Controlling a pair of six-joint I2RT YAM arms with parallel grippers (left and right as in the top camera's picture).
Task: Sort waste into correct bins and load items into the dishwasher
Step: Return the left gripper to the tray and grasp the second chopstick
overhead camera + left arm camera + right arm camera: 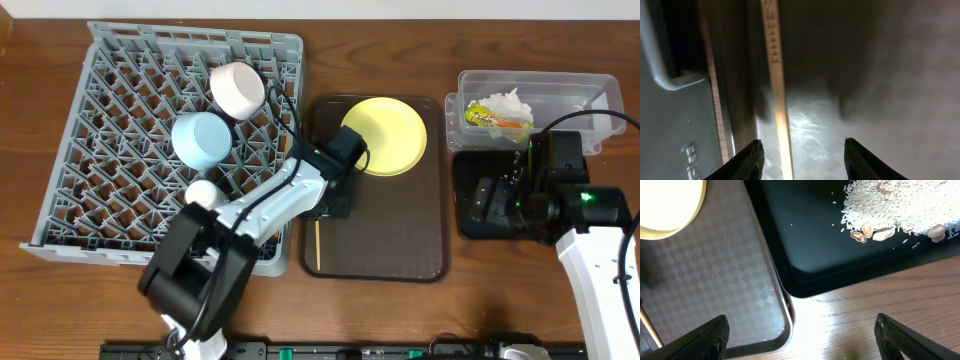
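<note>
A wooden chopstick (317,245) lies along the left side of the dark-brown serving tray (400,240). In the left wrist view the chopstick (777,85) runs between the fingers of my open left gripper (802,160), which is low over the tray (333,205). The yellow plate (385,135) sits at the back of that tray. The white bowl (237,88), light-blue bowl (202,140) and small white cup (202,193) are in the grey dish rack (100,200). My right gripper (802,335) is open and empty over the black tray's (840,245) near corner, by the crumbs (900,205).
The clear tub (590,95) at the back right holds the green-and-orange wrapper (497,118) and the white tissue (508,100). The black tray (470,225) lies just in front of the tub. The rack's wall (670,125) is close to the left of the left gripper.
</note>
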